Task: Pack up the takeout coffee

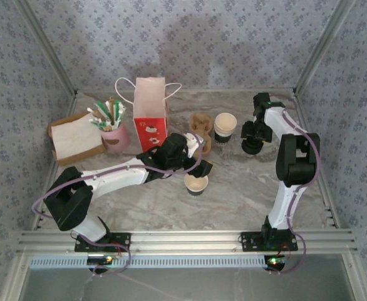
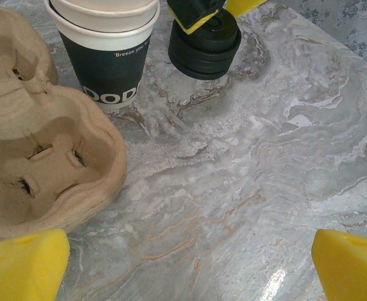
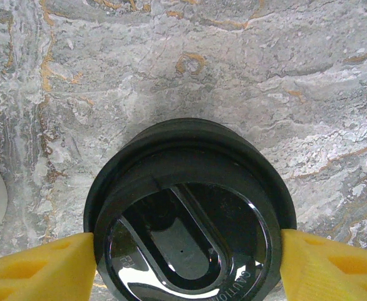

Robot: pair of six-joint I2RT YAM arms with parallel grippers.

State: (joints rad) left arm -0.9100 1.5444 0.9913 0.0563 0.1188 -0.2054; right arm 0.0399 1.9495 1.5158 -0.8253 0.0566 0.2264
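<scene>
My right gripper (image 3: 190, 266) is clamped on the black lid (image 3: 190, 219). One yellow pad (image 3: 39, 266) touches its left side & the other pad touches its right side. That lid is the top one of a little pile of black lids (image 1: 253, 148). The pile sits on the marble table (image 1: 246, 188), over on the right, just beside the stack of white-rimmed cups (image 1: 225, 128). My left wrist cam sees the pile too, w/ my right fingers on top of it.

My left gripper (image 2: 186, 266) is wide apart w/ nothing btw its pads. It hangs over bare table near the middle.

The small black cup (image 1: 196, 184) stands upright on the table, open top, tan inside. It is just beside my left gripper, on the side nearer my bases. Cup & lid are well apart: cup in the middle, lid on the right.

The brown cup carrier (image 1: 200, 127) lies farther back, btw the red paper bag (image 1: 151, 113) & the cup stack. I can't tell if the carrier touches the stack.

Left of the bag is a pink cup (image 1: 113, 139) full of straws & sticks. Far left is a brown tray (image 1: 58, 128) w/ white napkins.
</scene>
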